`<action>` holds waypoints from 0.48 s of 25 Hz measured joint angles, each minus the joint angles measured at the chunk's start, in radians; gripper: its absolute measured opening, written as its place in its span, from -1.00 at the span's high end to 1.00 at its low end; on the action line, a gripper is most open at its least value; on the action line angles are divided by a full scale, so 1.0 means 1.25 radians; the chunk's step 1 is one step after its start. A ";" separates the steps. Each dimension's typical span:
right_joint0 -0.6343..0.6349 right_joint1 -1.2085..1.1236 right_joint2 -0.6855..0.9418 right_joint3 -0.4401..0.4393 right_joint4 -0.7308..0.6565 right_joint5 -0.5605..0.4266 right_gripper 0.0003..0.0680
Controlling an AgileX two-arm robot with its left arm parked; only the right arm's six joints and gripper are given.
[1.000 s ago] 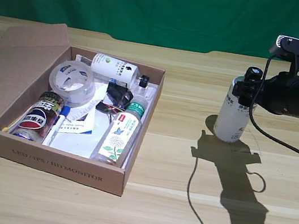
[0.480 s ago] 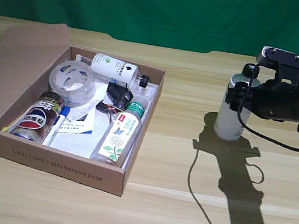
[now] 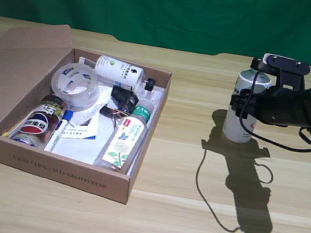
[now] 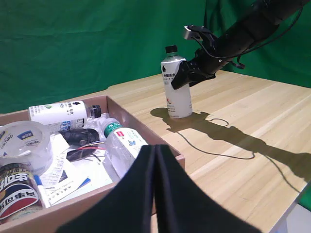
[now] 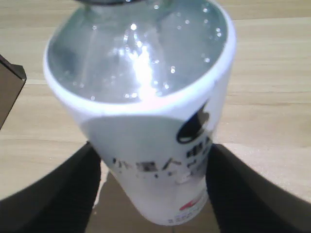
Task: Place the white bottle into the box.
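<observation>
Brown cardboard, the one box point(image 3: 69, 168) lies at the exterior view's left, holding two bottles, a can and a tape roll. Bare desk point(image 3: 184, 157) separates it from the one white bottle point(image 3: 242, 110), upright at the right. The gripper point(image 3: 242, 105) straddles it, fingers point(image 5: 68, 194) spread beside its sides.

A pale wooden worktop point(image 3: 175, 215) fills the lower frame, a green backdrop point(image 3: 162, 4) the top. At left lie a tape roll point(image 3: 75, 85), a Pepsi can point(image 3: 39, 122), a green-capped clear bottle point(image 3: 125, 137) and a smaller white bottle point(image 3: 118, 71).
</observation>
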 joint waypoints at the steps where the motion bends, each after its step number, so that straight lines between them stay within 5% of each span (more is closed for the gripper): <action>1: 0.000 0.001 0.000 0.000 0.000 -0.003 -0.40; 12: 0.009 -0.001 -0.002 -0.005 0.005 -0.065 -0.39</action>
